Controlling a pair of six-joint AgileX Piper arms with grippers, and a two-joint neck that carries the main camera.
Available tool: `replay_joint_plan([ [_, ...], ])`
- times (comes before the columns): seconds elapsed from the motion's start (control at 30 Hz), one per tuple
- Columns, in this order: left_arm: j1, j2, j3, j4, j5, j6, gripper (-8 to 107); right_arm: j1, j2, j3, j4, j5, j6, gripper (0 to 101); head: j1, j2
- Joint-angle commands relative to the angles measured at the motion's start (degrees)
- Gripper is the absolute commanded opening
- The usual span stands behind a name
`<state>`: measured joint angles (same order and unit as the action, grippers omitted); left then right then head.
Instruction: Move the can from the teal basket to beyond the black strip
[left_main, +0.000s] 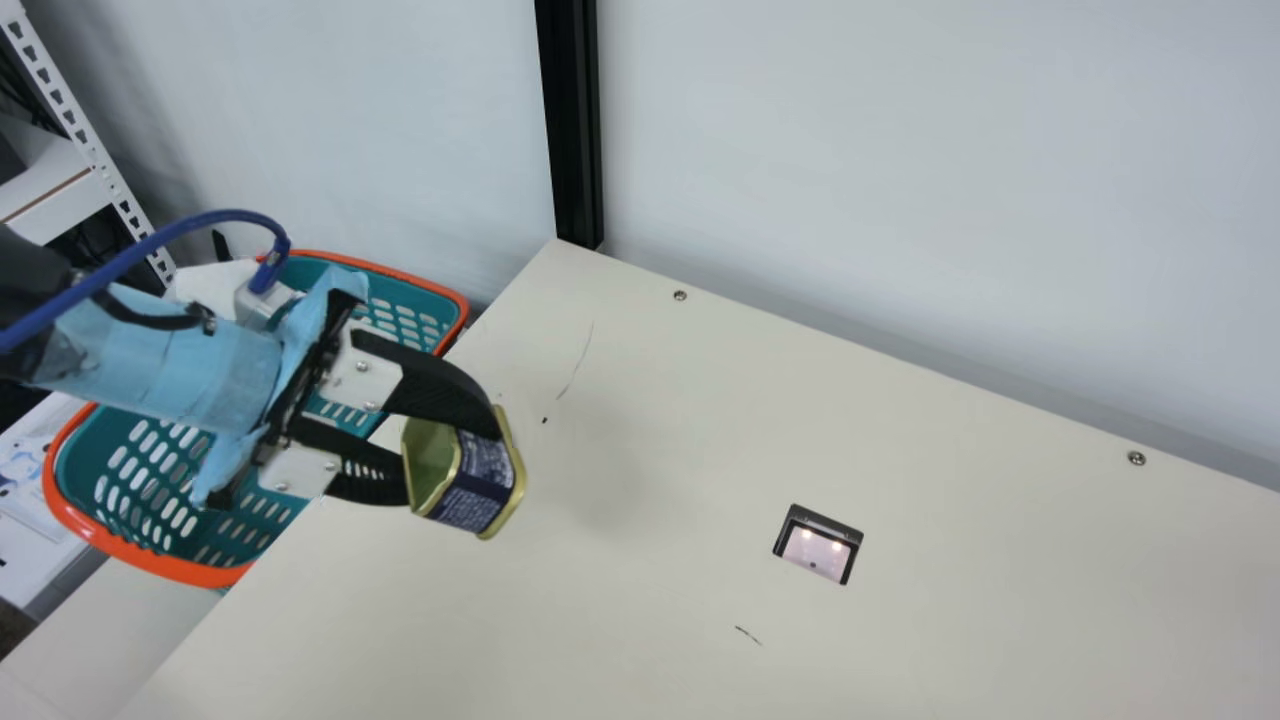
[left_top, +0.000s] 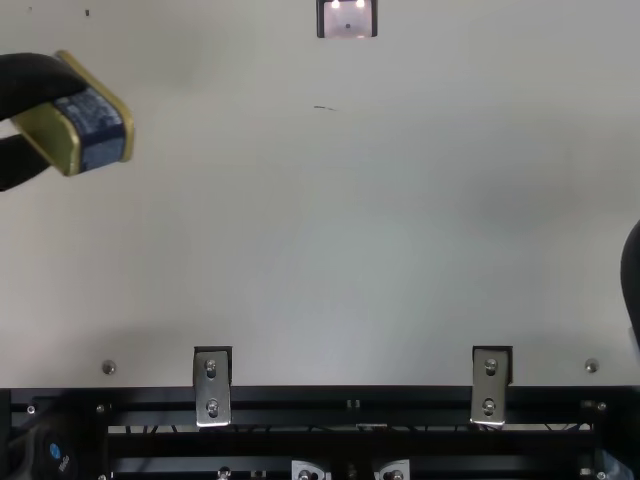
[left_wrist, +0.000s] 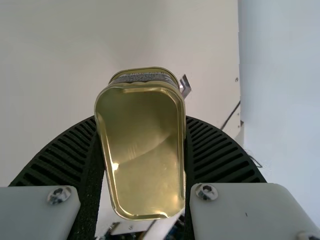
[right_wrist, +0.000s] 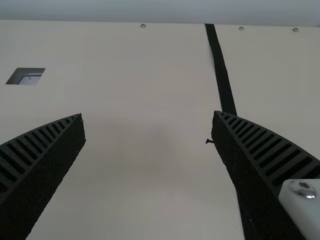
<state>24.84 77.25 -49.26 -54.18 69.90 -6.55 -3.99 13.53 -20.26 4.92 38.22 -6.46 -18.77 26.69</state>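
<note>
In the main view my left gripper (left_main: 450, 450) is shut on the gold and dark blue can (left_main: 478, 485), held above the table just right of the teal basket (left_main: 150, 480) with its orange rim. The top view has the can (left_top: 98, 130) at the left, between the fingers of my left gripper (left_top: 45, 125). In the left wrist view the can's gold end (left_wrist: 142, 150) lies between both ribbed fingers of my left gripper (left_wrist: 142, 150). My right gripper (right_wrist: 148, 117) stands open in the right wrist view, the black strip (right_wrist: 222, 75) running behind its right finger.
A square cutout (left_main: 818, 545) with a dark frame is set into the cream table (left_main: 620, 620). A black post (left_main: 575, 130) rises at the table's far corner in front of the pale wall. Metal brackets (left_top: 212, 388) sit on the table's near edge.
</note>
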Motion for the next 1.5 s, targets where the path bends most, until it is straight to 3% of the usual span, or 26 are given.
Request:
replay_joint_plan([
  [0.0,-0.38,0.3,0.43,-2.96,0.0,-1.32,10,0.0,0.0,0.0,0.0,0.0,0.0,101,-2.0,0.86],
  [1.23,-0.21,0.37,0.63,-4.12,-0.11,-2.19,10,0.0,0.0,0.0,0.0,0.0,0.0,101,-1.97,0.51],
  [1.47,-3.37,-1.4,-0.16,-3.91,-3.67,2.05,10,0.0,0.0,0.0,0.0,0.0,0.0,101,-1.77,-3.99],
])
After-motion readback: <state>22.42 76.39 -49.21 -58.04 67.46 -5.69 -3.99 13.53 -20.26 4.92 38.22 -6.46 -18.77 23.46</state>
